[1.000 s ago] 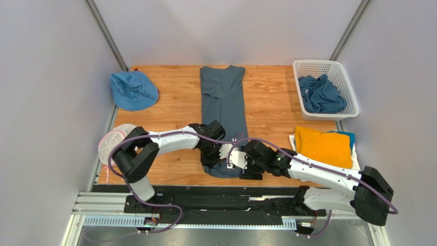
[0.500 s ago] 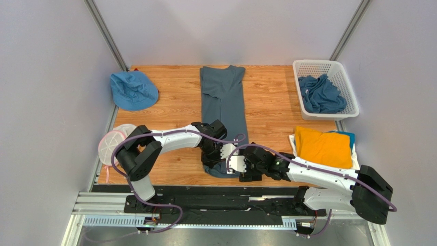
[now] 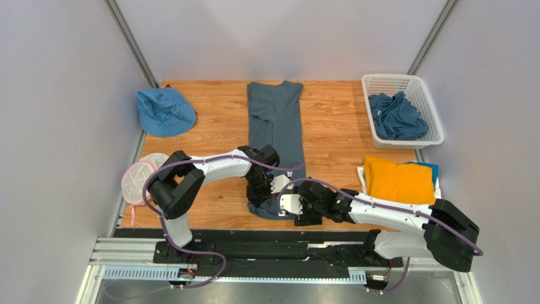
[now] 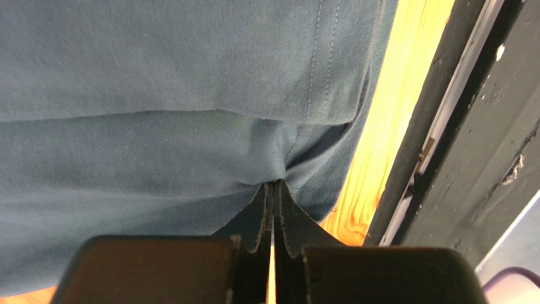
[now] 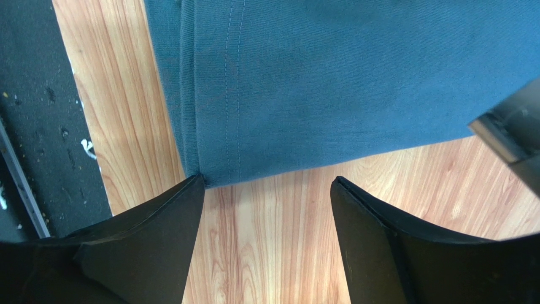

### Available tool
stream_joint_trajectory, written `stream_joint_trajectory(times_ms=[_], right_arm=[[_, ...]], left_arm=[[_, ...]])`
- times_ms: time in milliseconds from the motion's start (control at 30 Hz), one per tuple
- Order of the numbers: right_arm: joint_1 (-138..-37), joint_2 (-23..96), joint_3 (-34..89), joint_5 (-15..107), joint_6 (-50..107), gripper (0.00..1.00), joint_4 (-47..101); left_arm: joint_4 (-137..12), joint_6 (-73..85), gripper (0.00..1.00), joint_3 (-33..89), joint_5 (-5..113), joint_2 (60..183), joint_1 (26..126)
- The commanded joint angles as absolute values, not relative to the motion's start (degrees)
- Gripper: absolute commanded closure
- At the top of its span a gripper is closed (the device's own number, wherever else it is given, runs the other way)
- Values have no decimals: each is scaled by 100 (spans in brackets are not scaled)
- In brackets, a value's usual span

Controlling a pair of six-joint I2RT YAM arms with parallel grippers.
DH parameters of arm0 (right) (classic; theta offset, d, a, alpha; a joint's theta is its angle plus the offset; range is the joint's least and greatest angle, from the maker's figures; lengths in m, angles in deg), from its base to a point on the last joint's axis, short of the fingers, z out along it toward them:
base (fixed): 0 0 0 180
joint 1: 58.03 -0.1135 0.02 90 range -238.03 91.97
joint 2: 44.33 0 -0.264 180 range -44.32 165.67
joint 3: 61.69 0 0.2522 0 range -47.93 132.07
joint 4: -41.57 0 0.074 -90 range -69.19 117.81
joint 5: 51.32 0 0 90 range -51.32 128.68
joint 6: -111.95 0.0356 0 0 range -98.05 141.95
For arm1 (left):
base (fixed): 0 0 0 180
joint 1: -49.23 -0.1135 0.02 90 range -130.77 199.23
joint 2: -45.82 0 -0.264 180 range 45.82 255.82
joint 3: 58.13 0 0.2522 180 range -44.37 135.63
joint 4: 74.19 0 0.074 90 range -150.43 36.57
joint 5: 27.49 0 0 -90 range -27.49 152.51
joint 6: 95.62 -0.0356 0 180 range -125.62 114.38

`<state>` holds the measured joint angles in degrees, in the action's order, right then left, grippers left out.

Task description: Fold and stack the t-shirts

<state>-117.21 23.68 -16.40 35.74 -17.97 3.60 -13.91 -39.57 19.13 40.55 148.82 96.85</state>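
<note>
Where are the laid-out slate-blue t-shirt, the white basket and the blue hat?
slate-blue t-shirt (image 3: 277, 120): top view, middle of the folded body.
white basket (image 3: 391, 78): top view, far rim.
blue hat (image 3: 165, 111): top view, crown.

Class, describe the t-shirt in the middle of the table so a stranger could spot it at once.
Start at the wooden table. Down its middle, far edge to near edge, runs a slate-blue t-shirt. It alone lies flat as a long narrow strip; the crumpled shirts fill the white basket, and the folded stack sits at the right.
</note>
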Motion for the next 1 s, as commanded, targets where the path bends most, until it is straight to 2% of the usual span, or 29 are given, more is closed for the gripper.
stream_joint_trajectory(times_ms=[0,433,533,733,833,867,967], right_arm=[[-11849,2695,-1708,4017,-1857,25,742],[-11990,2449,-1593,4105,-1778,26,355],[-11999,2598,-1637,4158,-1769,30,452],[-11999,2836,-1646,4193,-1760,48,636],[-11999,2906,-1620,4167,-1778,64,663],[-11999,2924,-1602,4115,-1769,78,645],[-11999,2968,-1514,4027,-1743,100,532]], left_arm=[[-1456,-4367,100,1636,4660,15331,9695],[-1491,-4429,100,1706,4783,15419,9687],[-1491,-4394,100,1706,4783,15402,9687],[-1535,-4367,100,1575,4766,15305,9687],[-1552,-4332,100,1504,4757,15252,9687],[-1561,-4323,100,1487,4766,15217,9687],[-1570,-4315,100,1443,4766,15138,9687]])
